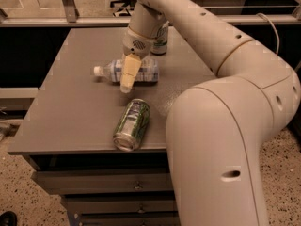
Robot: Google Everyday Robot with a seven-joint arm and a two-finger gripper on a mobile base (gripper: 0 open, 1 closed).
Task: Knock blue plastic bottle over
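The blue plastic bottle (141, 71) lies on its side on the grey table (70, 107), white cap pointing left. My gripper (127, 81) hangs over the bottle's middle from the white arm (197, 27), its tan fingers (129, 69) pointing down in front of the bottle, tips near the tabletop.
A green-and-silver can (131, 124) lies on its side near the table's front edge. Another can (160, 37) stands upright behind the arm at the back. The arm's large white body (221, 145) fills the right foreground. Drawers (103, 182) sit under the tabletop.
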